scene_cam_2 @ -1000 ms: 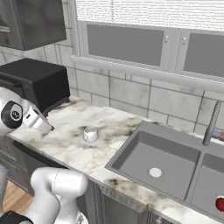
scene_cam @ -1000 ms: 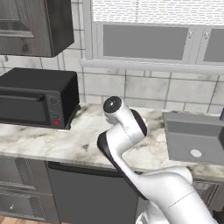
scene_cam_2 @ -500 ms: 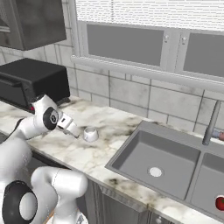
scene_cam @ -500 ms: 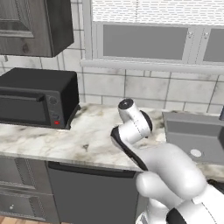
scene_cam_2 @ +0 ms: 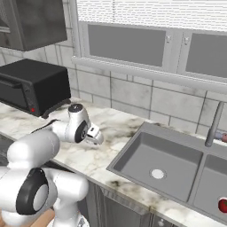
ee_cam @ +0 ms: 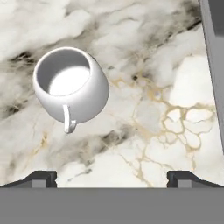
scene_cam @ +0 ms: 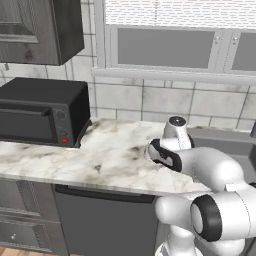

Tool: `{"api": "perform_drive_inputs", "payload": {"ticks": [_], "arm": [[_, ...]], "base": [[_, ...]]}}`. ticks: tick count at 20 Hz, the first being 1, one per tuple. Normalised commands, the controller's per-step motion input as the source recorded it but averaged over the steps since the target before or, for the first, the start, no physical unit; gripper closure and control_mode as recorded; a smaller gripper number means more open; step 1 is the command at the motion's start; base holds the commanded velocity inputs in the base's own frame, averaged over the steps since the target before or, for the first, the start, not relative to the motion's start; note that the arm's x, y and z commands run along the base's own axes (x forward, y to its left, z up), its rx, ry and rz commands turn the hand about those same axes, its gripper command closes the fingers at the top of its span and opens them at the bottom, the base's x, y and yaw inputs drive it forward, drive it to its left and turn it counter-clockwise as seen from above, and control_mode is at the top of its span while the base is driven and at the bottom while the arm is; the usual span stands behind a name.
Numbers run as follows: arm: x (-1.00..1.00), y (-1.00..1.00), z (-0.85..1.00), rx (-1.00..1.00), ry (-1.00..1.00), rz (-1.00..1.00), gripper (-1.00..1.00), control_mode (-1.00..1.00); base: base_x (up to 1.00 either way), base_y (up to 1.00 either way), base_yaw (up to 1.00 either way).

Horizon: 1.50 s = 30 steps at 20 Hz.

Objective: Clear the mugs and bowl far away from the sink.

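The squat, glossy white-grey mug (ee_cam: pixel 70 87) stands upright on the marble counter (ee_cam: pixel 153 118), its handle turned toward my hand. My gripper (ee_cam: pixel 113 179) hovers above and beside it, open, with nothing between its dark fingertips (ee_cam: pixel 41 178). In the right base view the gripper (scene_cam_2: pixel 97 140) hangs low over the counter just left of the sink (scene_cam_2: pixel 133 166), and it covers the mug. The sink's dark rim (ee_cam: pixel 214 65) shows at the hand view's right edge. The green mug and the bowl are out of view.
A black microwave (scene_cam: pixel 40 112) stands at the counter's left end (scene_cam_2: pixel 31 86). The steel faucet (scene_cam_2: pixel 215 124) rises behind the sink, and a small red ball (scene_cam_2: pixel 223 205) lies in the right basin. Tiled wall and a window close off the back.
The arm has swung from the counter's left side toward the sink, and the hand has come down over the white mug. The mug has stayed where it was.
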Motion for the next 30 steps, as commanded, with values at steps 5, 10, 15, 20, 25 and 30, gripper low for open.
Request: {"api": "perform_drive_inputs", "payload": {"ticks": [5, 10, 15, 20, 25, 30], "arm": [[0.28, 0.12, -0.21, 0.28, 0.00, 0.06, -1.00, -1.00], [0.23, 0.11, -0.01, 0.06, 0.00, 0.01, -1.00, -1.00], [0.02, 0.20, -0.16, -0.13, 0.00, 0.02, -1.00, -1.00], [0.19, 0.37, -0.06, -0.07, 0.00, 0.00, -1.00, -1.00], [0.30, -0.01, -0.05, 0.00, 0.00, 0.00, -1.00, -1.00], [0.38, -0.06, -0.11, 0.00, 0.00, 0.01, -1.00, -1.00]], "base": [[0.00, 0.00, 0.00], [0.00, 0.00, 0.00], [0.00, 0.00, 0.00], [0.00, 0.00, 0.00], [0.00, 0.00, 0.00], [0.00, 0.00, 0.00]]}}
